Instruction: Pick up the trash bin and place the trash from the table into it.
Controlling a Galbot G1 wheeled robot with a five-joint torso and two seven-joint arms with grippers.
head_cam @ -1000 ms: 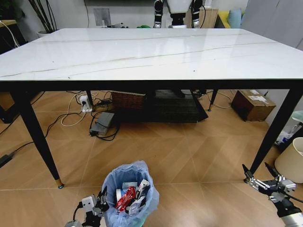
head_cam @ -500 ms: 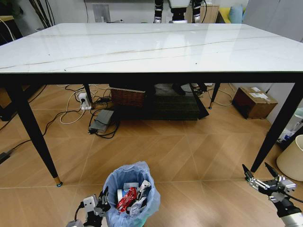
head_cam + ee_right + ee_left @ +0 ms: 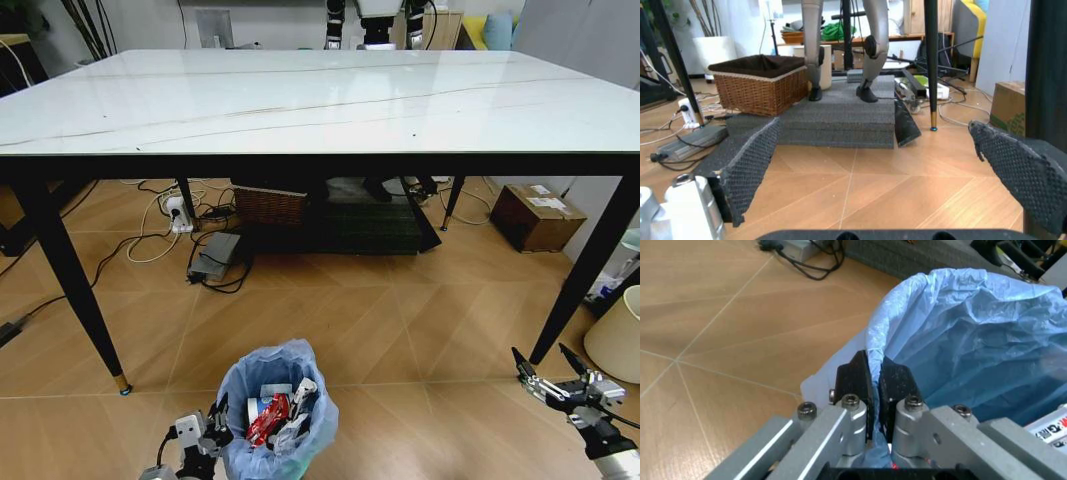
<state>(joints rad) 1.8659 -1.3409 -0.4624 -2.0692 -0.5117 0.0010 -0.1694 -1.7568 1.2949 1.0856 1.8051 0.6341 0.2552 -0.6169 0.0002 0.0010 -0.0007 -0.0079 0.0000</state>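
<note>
Your left gripper sits low at the near left of the head view, its two black fingers pinched tight on the frilly edge of the light-blue bag that lines the trash bin. In the left wrist view you can see the thin plastic caught between the pads, with the bag billowing up and away in crumpled, glossy folds. The bin itself is small and round, standing on the wooden floor just in front of the table and near its front left leg. Inside it you can make out the trash: a red wrapper lying across white and dark scraps, too jumbled to sort further. The table has a white marble-look top with thin grey veins and slim black legs. Your right gripper hangs low at the near right, close to the floor and beside the table's front right leg, its textured black fingers spread wide apart and holding nothing.
</note>
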